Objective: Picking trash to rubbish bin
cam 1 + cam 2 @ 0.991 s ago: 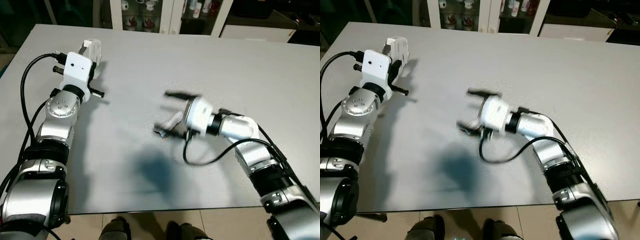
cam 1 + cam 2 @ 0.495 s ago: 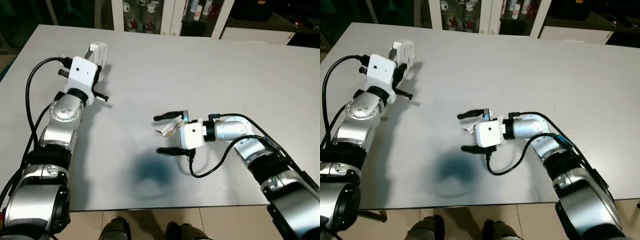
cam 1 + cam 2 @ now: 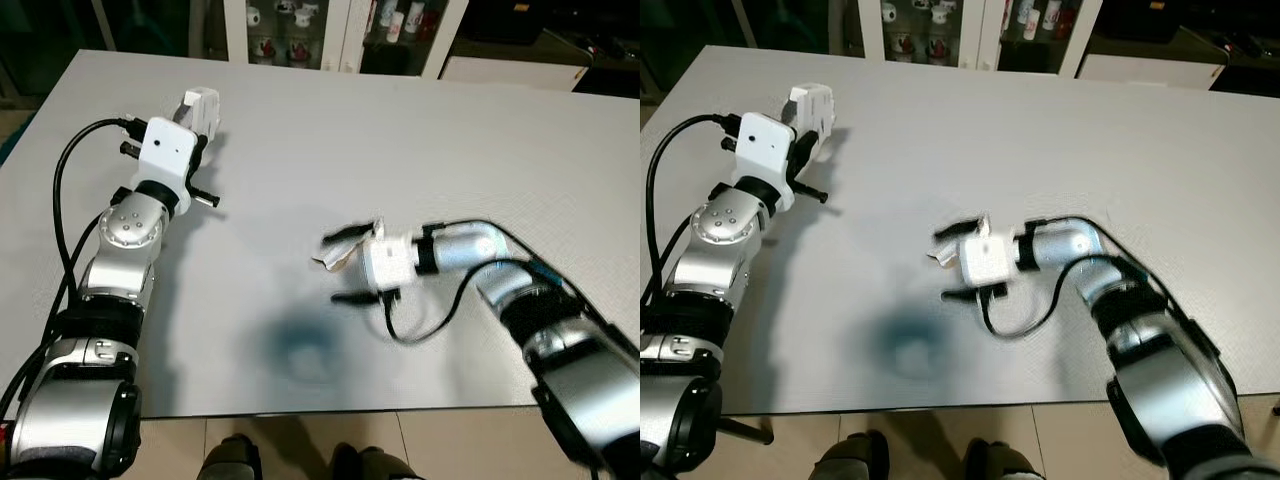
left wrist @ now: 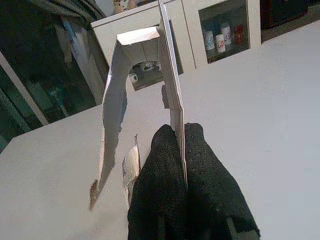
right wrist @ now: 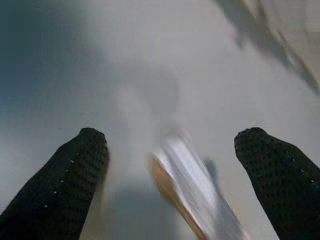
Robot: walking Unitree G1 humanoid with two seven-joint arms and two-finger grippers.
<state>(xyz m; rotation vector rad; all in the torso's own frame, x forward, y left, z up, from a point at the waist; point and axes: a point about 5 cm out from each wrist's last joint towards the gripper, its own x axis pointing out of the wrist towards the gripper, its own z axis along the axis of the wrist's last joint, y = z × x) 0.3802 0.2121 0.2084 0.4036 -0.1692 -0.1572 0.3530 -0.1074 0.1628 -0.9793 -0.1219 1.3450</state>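
Paper scrap (image 5: 187, 187) lies on table (image 3: 450, 130) betw. wide-open right gripper (image 3: 340, 268) fingers, could skid out when they close; left gripper (image 4: 180, 165) clamped on torn card (image 4: 145, 75).

We see our left gripper (image 4: 172, 150) at about ten o'clock on the table (image 3: 420, 140), its fingers pressed together on a bent piece of card (image 4: 145, 90) that stands up beyond them. Near the table's middle, toward five o'clock from that card, lies a crumpled scrap (image 3: 345, 252). Our right gripper (image 3: 345, 268) reaches in from three o'clock, its fingers spread with the scrap lying between them. At twelve o'clock, behind the table, stands a cabinet (image 3: 335, 30).
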